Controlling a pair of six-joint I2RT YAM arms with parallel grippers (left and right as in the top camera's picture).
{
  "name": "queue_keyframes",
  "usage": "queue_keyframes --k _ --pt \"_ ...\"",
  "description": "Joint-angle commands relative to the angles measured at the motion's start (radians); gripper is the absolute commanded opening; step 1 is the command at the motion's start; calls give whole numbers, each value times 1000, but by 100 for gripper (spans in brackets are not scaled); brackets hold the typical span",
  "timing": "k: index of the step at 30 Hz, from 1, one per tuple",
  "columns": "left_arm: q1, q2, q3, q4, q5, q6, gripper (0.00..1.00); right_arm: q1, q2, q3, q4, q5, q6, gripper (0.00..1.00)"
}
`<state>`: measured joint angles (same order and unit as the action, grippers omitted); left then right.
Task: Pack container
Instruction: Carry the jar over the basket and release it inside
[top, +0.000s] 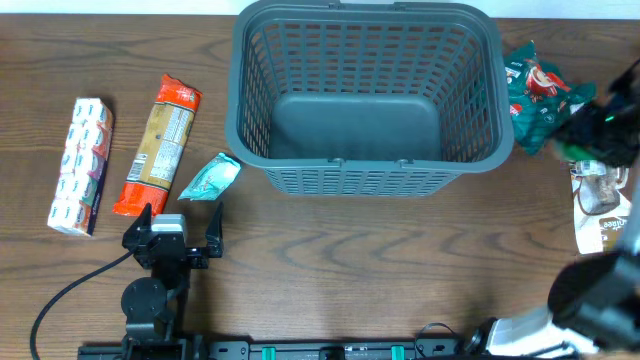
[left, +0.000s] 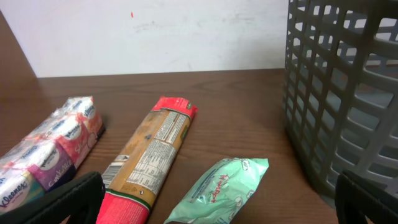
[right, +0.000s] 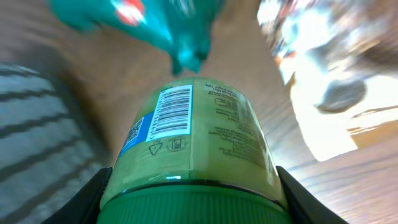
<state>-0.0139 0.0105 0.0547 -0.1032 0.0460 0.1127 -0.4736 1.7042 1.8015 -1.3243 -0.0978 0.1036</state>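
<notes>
L arm (top: 150, 298) is showing matte blk all over, w/ a round joint housing low down and a pale grey box (top: 168, 222) nr the wrist. A thin blk cable (top: 62, 292) is trailing off it in a loose curve. L gripper (top: 181, 210) is carrying L fingers (left: 62, 202), blk, rubbery-looking, w/ rounded edges. R arm (top: 600, 290) is coming out blurred, mostly blk, w/ a small green light (top: 606, 116) glowing up top and a white shell (top: 525, 338) nr its base. R gripper (right: 196, 208) is showing R fingers (right: 93, 196) as smooth dark grey wedges. The blk mounting rail (top: 300, 351) is carrying small green tabs.
</notes>
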Motion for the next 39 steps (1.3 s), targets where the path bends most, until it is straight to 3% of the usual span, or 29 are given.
queue_keyframes --k 1,6,10,16,22,27,39 --pt "5 -6 -29 -11 -5 14 99 18 -128 124 -29 -8 16 2" --pt "5 -6 -29 -11 -5 14 98 92 -220 328 -87 -8 11 1" --pt "5 -6 -29 -11 -5 14 99 268 -223 460 -131 -3 4 2" --pt "5 -6 -29 -11 -5 14 99 554 -186 479 -131 140 39 2" --pt "5 -6 -29 -11 -5 14 99 748 -35 479 -159 264 50 2" --pt "5 -6 -29 -11 -5 14 99 783 122 479 -159 301 66 2" --pt "5 -6 -29 -11 -5 14 99 680 378 479 -186 243 82 1"
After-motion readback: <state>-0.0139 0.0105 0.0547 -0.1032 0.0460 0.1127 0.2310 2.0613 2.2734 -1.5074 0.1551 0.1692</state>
